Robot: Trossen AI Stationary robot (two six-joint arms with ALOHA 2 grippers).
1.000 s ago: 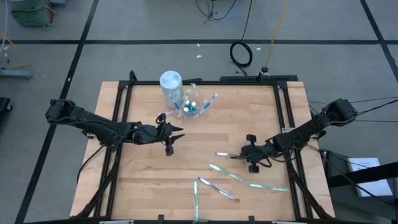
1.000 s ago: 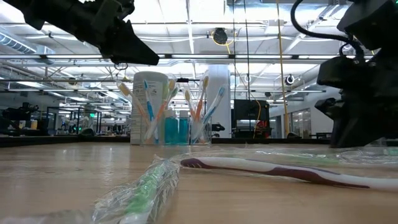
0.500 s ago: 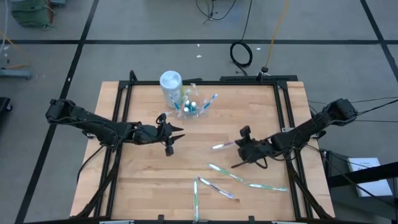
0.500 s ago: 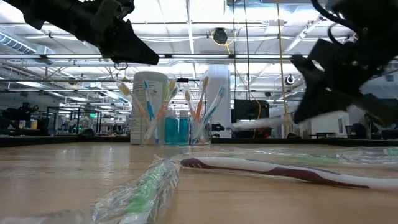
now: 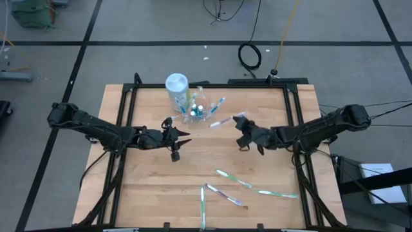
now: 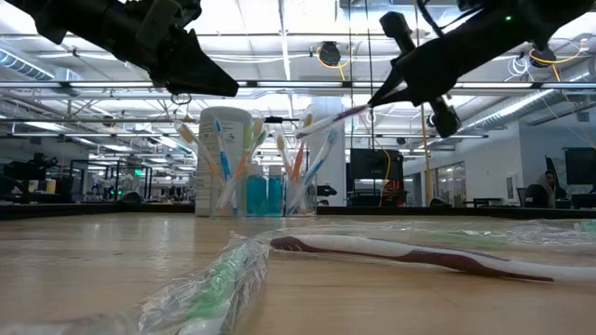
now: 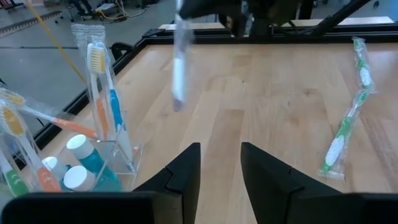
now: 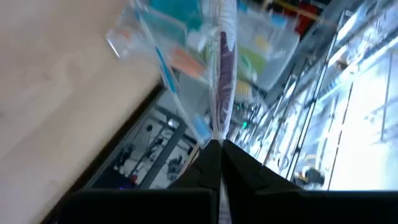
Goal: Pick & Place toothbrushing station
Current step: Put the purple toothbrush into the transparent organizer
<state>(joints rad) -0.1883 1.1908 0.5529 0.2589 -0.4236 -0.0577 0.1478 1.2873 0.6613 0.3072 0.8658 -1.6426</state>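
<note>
A clear plastic holder [image 5: 199,111] with toothbrushes and blue tubes stands at the table's far middle, beside a white canister [image 5: 176,87]. My right gripper [image 5: 240,126] hovers to the right of the holder, shut on a wrapped white-and-purple toothbrush [image 5: 222,121] that points at the holder [image 6: 251,181]. My left gripper [image 7: 219,168] is open and holds nothing; it hangs still above the table's left middle [image 5: 183,137]. Several more wrapped toothbrushes [image 5: 232,178] lie flat on the near part of the table. My right gripper pinches one end of the wrapped toothbrush [image 8: 217,134] between its two fingertips [image 8: 208,163]. The brush runs on in line with the fingers, out past their tips toward the holder [image 8: 205,37]. It is lifted clear of the table and slopes slightly down [image 6: 326,119].
A green wrapped toothbrush [image 7: 351,118] and a purple one [image 6: 400,253] lie near the table's front edge. Black frame rails [image 5: 125,109] run along the table's sides. Bare wood [image 5: 206,151] lies between the two grippers.
My right gripper has lifted the toothbrush off the table, rising and going toward the far edge and the left, up to the holder. Its wrist has rolled, and the brush, which lay flat on the table, now hangs in the air and points at the holder.
</note>
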